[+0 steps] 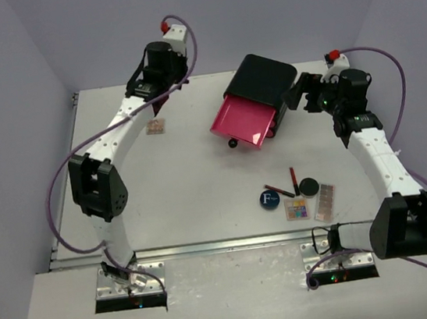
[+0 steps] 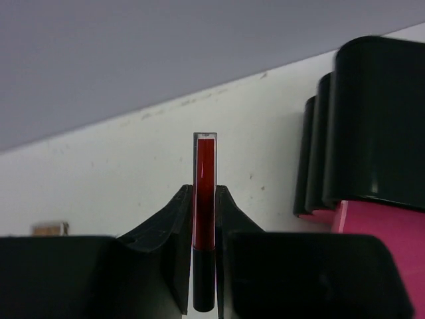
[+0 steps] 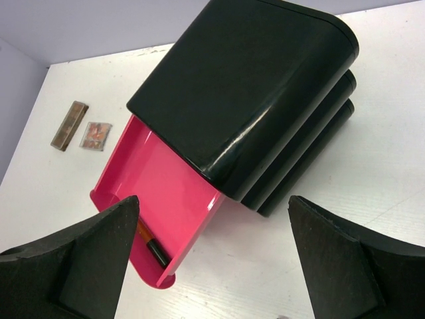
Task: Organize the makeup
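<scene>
My left gripper (image 1: 164, 97) is at the far left of the table, shut on a thin red-black lip gloss tube that stands upright between its jaws. My right gripper (image 1: 299, 95) is open and empty just right of the black drawer box (image 1: 259, 79), whose pink drawer (image 1: 242, 122) is pulled out. One orange-black lip gloss tube lies in that drawer. At the near right lie a blue compact with "F" (image 1: 269, 198), a black compact (image 1: 308, 186), two red-black lip gloss tubes, and two palettes (image 1: 296, 209) (image 1: 324, 201).
A small brown palette (image 1: 156, 128) lies on the table below my left gripper; the right wrist view shows two small flat pieces there (image 3: 70, 125) (image 3: 96, 135). The back wall stands close behind the box. The table's raised edge runs along the near side.
</scene>
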